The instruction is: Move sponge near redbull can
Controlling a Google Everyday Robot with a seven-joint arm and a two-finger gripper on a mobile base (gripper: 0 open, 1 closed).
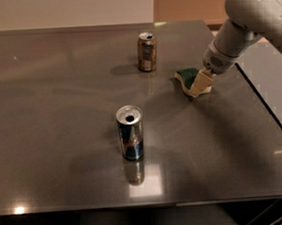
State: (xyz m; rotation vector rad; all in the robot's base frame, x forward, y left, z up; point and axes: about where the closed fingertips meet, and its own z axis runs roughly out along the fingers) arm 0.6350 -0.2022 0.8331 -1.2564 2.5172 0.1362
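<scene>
Green-topped sponge [187, 77] lies well apart from redbull can [130, 132]; gripper [200, 85] sits at the sponge's right edge. Its hold: cannot tell.

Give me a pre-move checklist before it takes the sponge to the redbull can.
1. Gripper at the sponge: ok. The gripper is against the right side of the sponge, at the far right of the table.
2. Sponge secured in gripper: cannot tell.
3. Redbull can upright: ok. The redbull can stands near the front centre, apart from the sponge.
4. Path from sponge to redbull can: ok. Nothing stands between them.
5. Brown can off the path: ok. The brown can stands further back, left of the sponge.
</scene>
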